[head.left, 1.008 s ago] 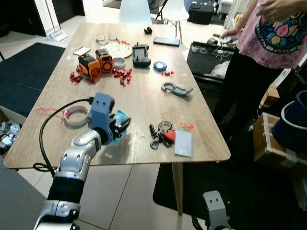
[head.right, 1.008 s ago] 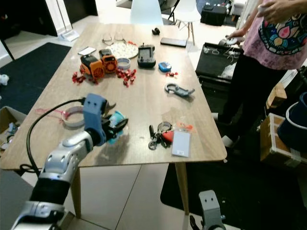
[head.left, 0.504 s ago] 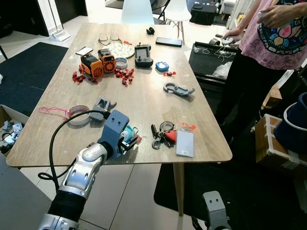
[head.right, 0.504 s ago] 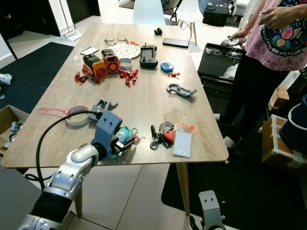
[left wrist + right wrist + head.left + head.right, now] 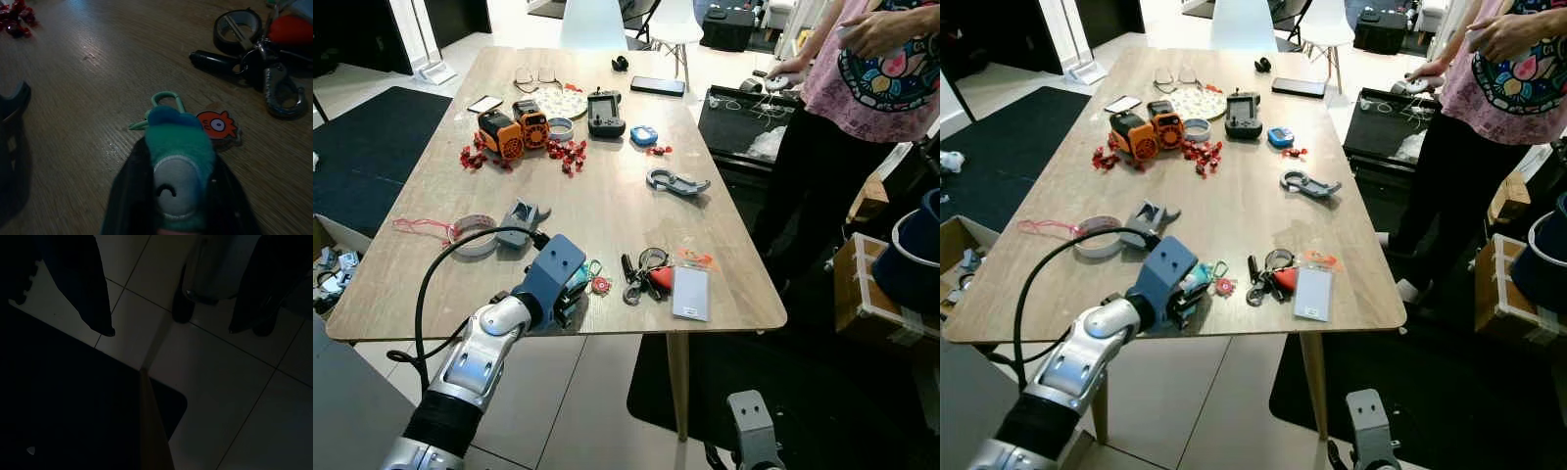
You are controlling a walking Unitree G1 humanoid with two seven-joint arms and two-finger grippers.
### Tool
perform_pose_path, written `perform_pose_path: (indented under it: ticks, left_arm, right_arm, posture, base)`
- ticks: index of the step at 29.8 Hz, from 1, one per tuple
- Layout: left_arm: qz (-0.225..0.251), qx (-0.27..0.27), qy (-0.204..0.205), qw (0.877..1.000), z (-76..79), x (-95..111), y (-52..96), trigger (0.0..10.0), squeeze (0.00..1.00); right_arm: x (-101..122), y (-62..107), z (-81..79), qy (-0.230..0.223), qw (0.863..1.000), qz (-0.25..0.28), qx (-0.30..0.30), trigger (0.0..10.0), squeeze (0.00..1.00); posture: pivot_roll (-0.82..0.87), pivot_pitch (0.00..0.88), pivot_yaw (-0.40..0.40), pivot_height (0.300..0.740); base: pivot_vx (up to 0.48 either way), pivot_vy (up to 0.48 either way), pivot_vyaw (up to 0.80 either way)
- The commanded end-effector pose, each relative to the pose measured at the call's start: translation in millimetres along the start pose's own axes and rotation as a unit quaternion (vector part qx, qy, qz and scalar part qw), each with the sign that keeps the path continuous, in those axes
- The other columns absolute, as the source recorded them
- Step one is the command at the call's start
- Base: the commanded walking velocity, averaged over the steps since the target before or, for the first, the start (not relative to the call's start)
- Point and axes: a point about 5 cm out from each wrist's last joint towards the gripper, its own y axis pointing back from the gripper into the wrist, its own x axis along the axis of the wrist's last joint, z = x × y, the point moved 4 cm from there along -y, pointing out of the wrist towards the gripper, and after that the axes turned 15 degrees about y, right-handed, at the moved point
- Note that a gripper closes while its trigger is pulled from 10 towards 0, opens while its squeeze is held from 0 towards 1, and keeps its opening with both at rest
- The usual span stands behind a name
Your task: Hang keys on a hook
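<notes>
Teal plush keychain (image 5: 180,171) sits pinched in the left gripper (image 5: 176,196), its green clip (image 5: 164,100) ahead on the wooden table (image 5: 607,211); lifting comes next.

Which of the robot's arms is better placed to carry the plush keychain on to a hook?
Left. Its gripper is shut on the plush keychain at the table's near edge, while the right arm hangs idle over the floor.

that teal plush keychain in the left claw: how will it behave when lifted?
Probably soft and light: the plush keychain bulges between the left claw fingers. Its green clip and orange charm lie loose on the table, so they will likely dangle and swing. Unlikely to slip.
</notes>
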Motion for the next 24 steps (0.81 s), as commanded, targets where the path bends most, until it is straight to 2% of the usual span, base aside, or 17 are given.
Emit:
perform_pose_path:
  ticks: [1, 11, 14, 16, 18, 19, 20, 21, 24]
  left_arm:
    - [-0.022, 0.005, -0.007, 1.0, -3.1, -10.1, 0.4, 0.0, 0.0]
    - [-0.016, 0.004, -0.001, 1.0, -8.2, -7.6, 1.7, 0.0, 0.0]
    - [0.024, -0.028, 0.064, 0.997, -6.9, 6.6, 4.7, 0.0, 0.0]
    - [0.035, -0.042, 0.075, 0.996, -5.3, 10.9, 5.8, 0.0, 0.0]
    - [0.101, -0.166, 0.116, 0.974, 11.7, 36.5, 23.4, 0.0, 0.0]
    - [0.101, -0.166, 0.116, 0.974, 11.7, 36.5, 23.4, 0.0, 0.0]
    - [0.12, -0.26, 0.133, 0.949, 21.0, 45.3, 44.5, 0.0, 0.0]
    - [0.12, -0.26, 0.133, 0.949, 21.0, 45.3, 44.5, 0.0, 0.0]
    - [0.072, -0.324, 0.122, 0.935, 25.1, 30.5, 64.0, 0.0, 0.0]
  right_arm:
    - [-7.1, 2.2, 0.2, -0.003, 1.0, -0.011, 0.0, 10.0, 0.0]
    - [-6.6, 2.0, -0.4, -0.004, 1.0, -0.011, 0.001, 10.0, 0.0]
    - [-6.0, 1.7, -0.8, -0.004, 1.0, -0.01, 0.001, 10.0, 0.0]
    - [-5.9, 1.6, -0.8, -0.004, 1.0, -0.01, 0.001, 10.0, 0.0]
    - [-5.0, 1.3, -1.0, -0.004, 1.0, -0.009, 0.0, 10.0, 0.0]
    - [-5.0, 1.3, -1.0, -0.004, 1.0, -0.009, 0.0, 10.0, 0.0]
    - [-4.3, 1.0, -1.4, -0.005, 1.0, -0.008, 0.0, 10.0, 0.0]
    - [-4.3, 1.0, -1.4, -0.005, 1.0, -0.008, 0.0, 10.0, 0.0]
    - [-3.8, 0.8, -1.8, -0.005, 1.0, -0.008, 0.0, 10.0, 0.0]
  posture:
    - [0.05, 0.113, -0.035, 0.74]
    - [0.05, 0.111, -0.034, 0.74]
    - [0.05, 0.108, -0.035, 0.74]
    - [0.05, 0.108, -0.035, 0.74]
    - [0.05, 0.106, -0.034, 0.74]
    - [0.05, 0.106, -0.034, 0.74]
    - [0.05, 0.103, -0.033, 0.74]
    - [0.05, 0.103, -0.033, 0.74]
    - [0.05, 0.101, -0.031, 0.74]
  base:
    - [0.0, 0.0, 0.0]
    - [0.0, 0.0, 0.0]
    - [0.0, 0.0, 0.0]
    - [0.0, 0.0, 0.0]
    - [0.0, 0.0, 0.0]
    - [0.0, 0.0, 0.0]
    - [0.0, 0.0, 0.0]
    - [0.0, 0.0, 0.0]
    - [0.0, 0.0, 0.0]
